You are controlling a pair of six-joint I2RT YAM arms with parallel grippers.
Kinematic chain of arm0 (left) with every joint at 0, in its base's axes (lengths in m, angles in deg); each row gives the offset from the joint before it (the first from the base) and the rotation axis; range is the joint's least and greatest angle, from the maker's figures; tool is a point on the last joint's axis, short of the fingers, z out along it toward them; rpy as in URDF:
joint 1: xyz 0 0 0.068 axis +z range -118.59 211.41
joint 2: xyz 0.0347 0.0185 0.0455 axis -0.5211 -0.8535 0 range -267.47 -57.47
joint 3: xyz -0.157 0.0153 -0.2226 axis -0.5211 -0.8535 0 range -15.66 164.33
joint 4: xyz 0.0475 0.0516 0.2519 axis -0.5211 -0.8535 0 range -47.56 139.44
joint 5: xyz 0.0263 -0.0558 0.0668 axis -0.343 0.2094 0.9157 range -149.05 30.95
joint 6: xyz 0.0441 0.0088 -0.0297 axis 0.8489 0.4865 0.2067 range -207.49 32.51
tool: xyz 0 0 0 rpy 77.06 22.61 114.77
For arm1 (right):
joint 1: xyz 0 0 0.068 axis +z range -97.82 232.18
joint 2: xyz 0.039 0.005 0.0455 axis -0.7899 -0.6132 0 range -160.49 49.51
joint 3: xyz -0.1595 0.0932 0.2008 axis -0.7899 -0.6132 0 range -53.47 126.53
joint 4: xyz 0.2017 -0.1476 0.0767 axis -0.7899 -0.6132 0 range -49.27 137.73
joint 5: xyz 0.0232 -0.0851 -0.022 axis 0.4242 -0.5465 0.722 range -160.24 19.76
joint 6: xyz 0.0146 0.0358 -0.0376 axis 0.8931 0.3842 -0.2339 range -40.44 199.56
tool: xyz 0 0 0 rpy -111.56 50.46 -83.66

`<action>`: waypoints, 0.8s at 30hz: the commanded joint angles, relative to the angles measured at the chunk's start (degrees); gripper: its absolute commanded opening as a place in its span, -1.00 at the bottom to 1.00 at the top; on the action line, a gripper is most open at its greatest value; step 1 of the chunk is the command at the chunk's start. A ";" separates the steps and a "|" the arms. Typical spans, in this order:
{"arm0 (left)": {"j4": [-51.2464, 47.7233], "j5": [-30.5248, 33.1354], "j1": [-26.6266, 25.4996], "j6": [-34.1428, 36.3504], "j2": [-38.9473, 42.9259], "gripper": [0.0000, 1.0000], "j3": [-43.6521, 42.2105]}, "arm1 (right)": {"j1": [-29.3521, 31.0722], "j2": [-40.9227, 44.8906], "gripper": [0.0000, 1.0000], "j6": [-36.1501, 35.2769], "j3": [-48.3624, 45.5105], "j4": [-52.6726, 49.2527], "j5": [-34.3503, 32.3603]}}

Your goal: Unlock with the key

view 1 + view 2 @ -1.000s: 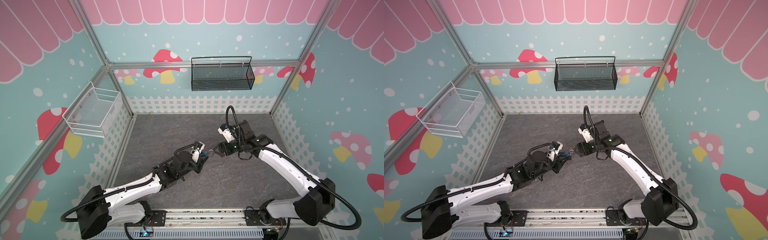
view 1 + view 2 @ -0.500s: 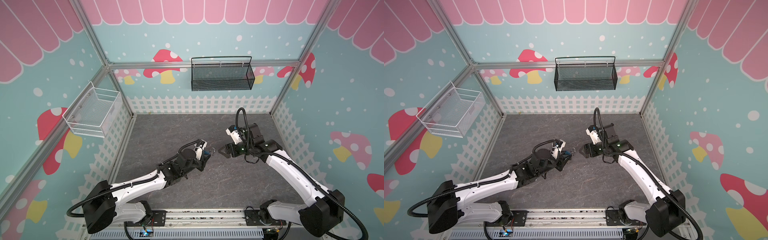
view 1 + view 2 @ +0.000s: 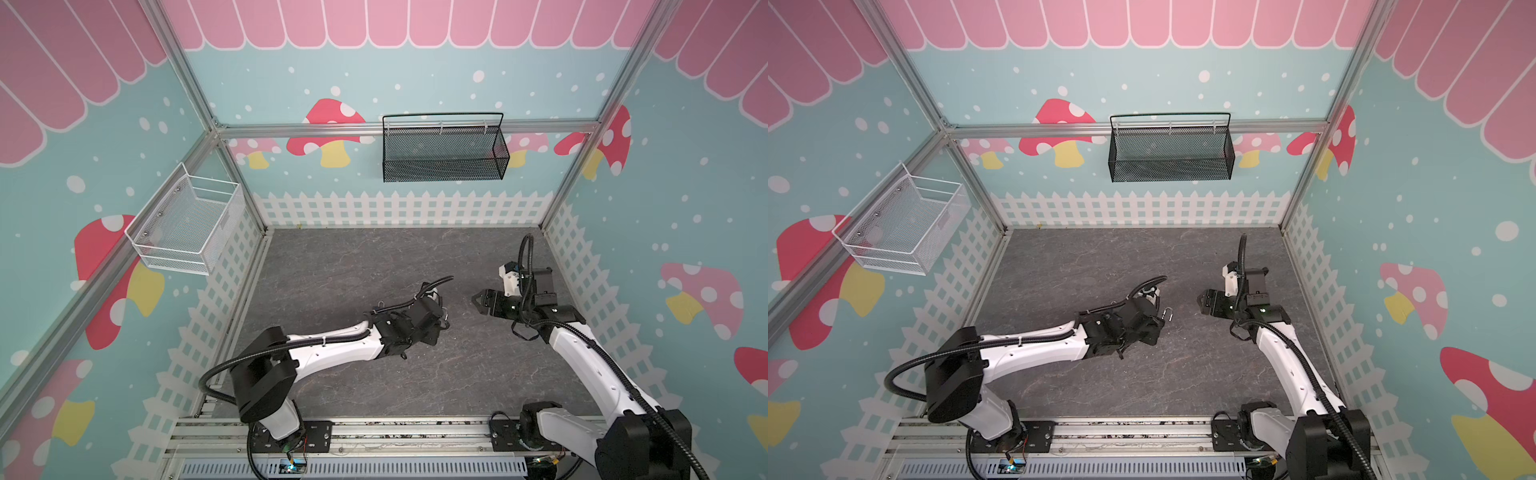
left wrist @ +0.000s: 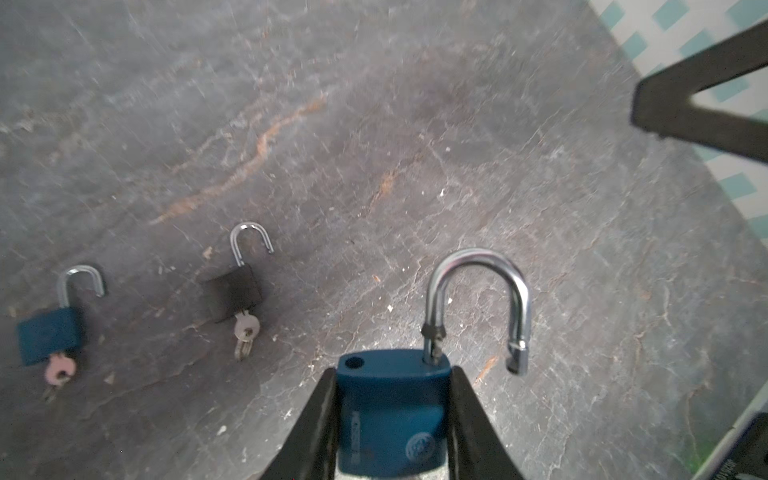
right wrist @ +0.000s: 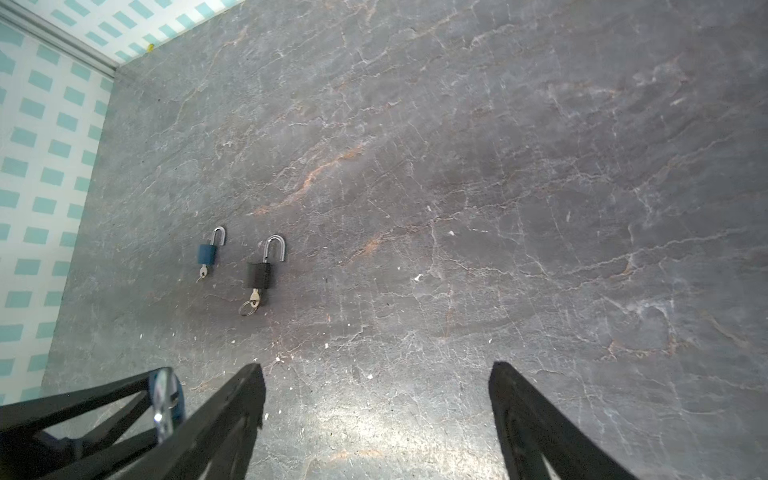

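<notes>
Grey, stone-veined desk (image 4: pixel 374 124) floors a booth with mushroom-papered walls (image 3: pixel 415 83); the left fingers (image 4: pixel 316 428) are clamped on the two narrow sides of a blue padlock (image 4: pixel 390 411), whose steel shackle (image 4: pixel 478 257) stands just past the fingertips, lifted and swung round so that its free end hangs off to the side of the body, clear of its hole; the lock reads as already undone; its keyway end sits deep between the fingers, and no key can be seen there; the right fingers (image 5: pixel 528 419) stand wide apart with nothing between them, well off from the left fingertips; far beyond both sets of fingertips a black padlock (image 4: pixel 235 297) with a silver key (image 4: pixel 246 328) and a second blue padlock (image 4: pixel 48 334) with a pink-headed key (image 4: pixel 60 370) lie flat on the desk, shackles open, near each other but apart; by judgement the held lock is small yet dense, rigid metal under a smooth painted skin that could slide in a light pinch; the body's flat sides are the place to grip, as now; the shackle pivots loosely and makes a poor handle; a key wants pinching flat across its head.
</notes>
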 commanded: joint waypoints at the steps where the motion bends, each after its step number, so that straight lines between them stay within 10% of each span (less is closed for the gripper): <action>1: -6.17 -1.26 -0.19 -5.48 -4.27 -1.00 4.00 | -0.63 -1.46 0.73 0.13 -1.84 5.81 8.42; 11: -11.00 -2.68 0.32 -9.82 -17.08 -1.00 14.62 | -0.54 -2.26 0.61 1.42 -7.47 9.40 11.84; 24: -11.24 -5.31 2.53 -11.98 -22.60 -1.00 17.89 | 0.86 -9.99 -0.27 7.03 -12.82 21.25 20.41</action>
